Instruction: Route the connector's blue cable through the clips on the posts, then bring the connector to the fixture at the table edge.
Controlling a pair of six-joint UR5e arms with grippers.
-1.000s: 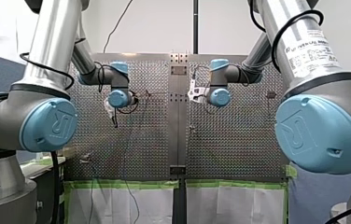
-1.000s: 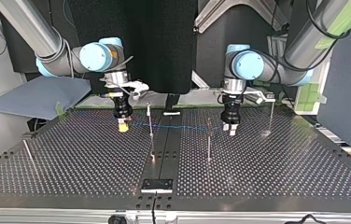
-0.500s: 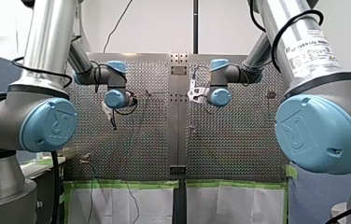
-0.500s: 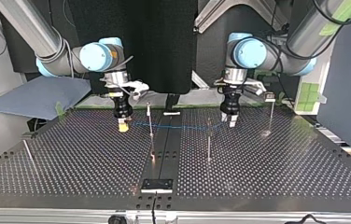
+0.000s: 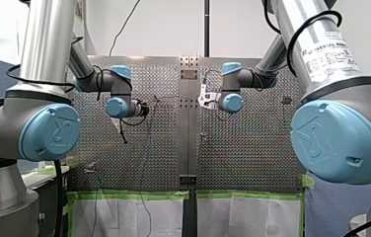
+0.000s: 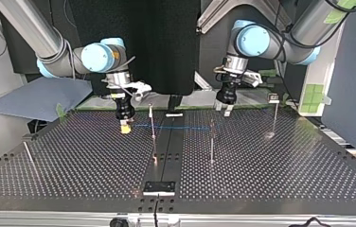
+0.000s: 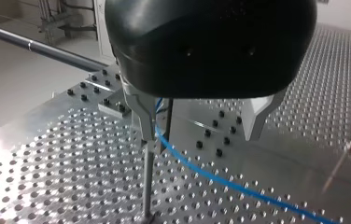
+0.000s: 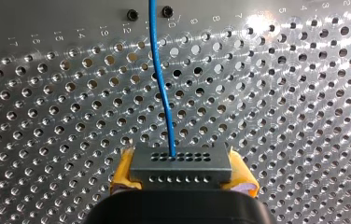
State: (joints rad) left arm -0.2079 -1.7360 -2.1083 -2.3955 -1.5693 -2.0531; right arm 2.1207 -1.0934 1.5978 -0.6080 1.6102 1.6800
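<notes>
right gripper (image 8: 183,171) clamps connector (image 8: 181,160) | left gripper (image 7: 200,122) spread, blue cable (image 7: 220,179) alongside

A stylised "UR" logo marked the blue joint cap (image 5: 50,132) on my left arm and the larger cap (image 5: 339,140) on my right arm. A white label (image 5: 329,54) on my right arm's tube carried print too small to read. Ahead of my right claw (image 8: 180,169), a row of engraved numbers (image 8: 215,18) crossed the tabletop (image 8: 281,102), climbing from 2 to 18.
</notes>
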